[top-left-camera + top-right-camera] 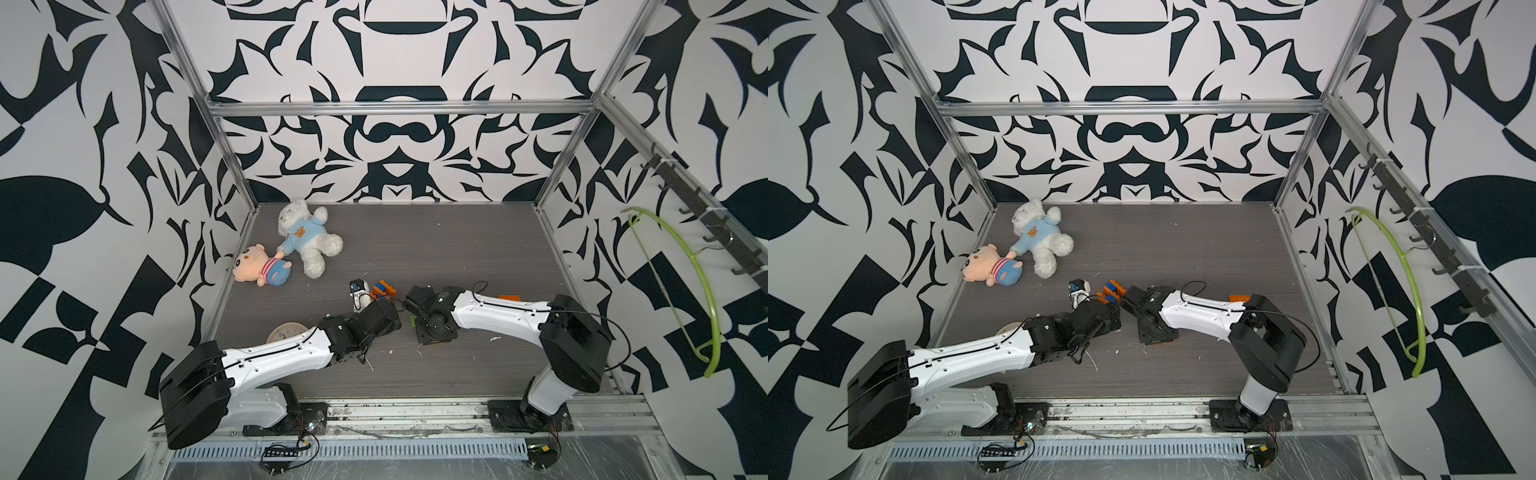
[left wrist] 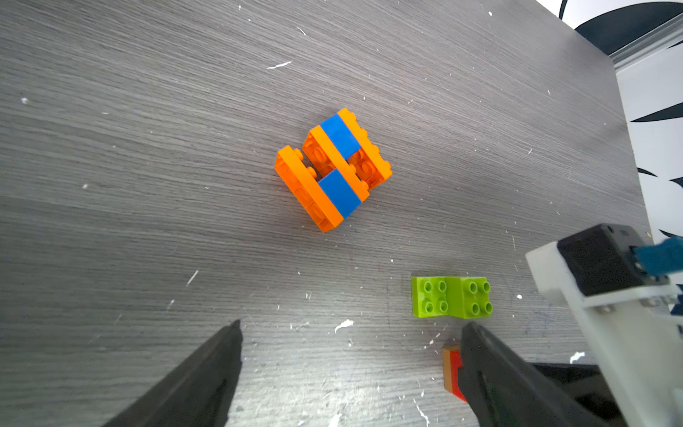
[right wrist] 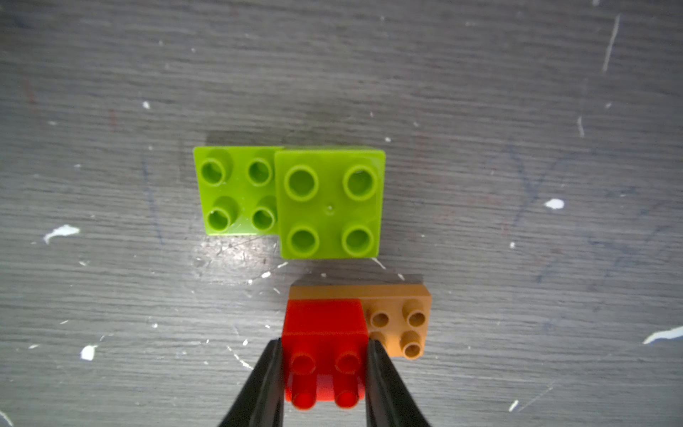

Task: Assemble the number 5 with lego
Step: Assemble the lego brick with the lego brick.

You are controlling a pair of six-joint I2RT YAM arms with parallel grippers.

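**Red brick pinched by right claw near the tabletop middle**

The red brick (image 3: 325,321) is pinched between the black fingers of the right claw (image 3: 323,347). It is seen over one half of a brown brick (image 3: 401,321), whose other four studs show bare. Whether the red one is pressed fully down cannot be told.

Two lime green bricks (image 3: 295,199), one raised over the end of the other, are found just beside this pair, with a thin strip of wood between.

The left claw (image 2: 353,329) is spread wide above the wood, with nothing between its fingers. One fingertip (image 2: 471,332) is seen just beside the green ones and partly covers the red and brown pair.

An orange and blue block (image 2: 332,170) is laid near the middle of the tabletop (image 1: 436,241), near the green ones but apart from them.

In both top views the right claw is hidden below its wrist. A loose orange brick (image 1: 509,297) is half hidden behind the right forearm, toward the right edge.

A white bear (image 1: 309,239) and a doll (image 1: 259,268) are laid by the far left corner, well apart from the bricks. A round clock (image 1: 284,331) is partly covered by the left arm, near the left edge.

Bare wood is seen along the far edge and at the far right corner.
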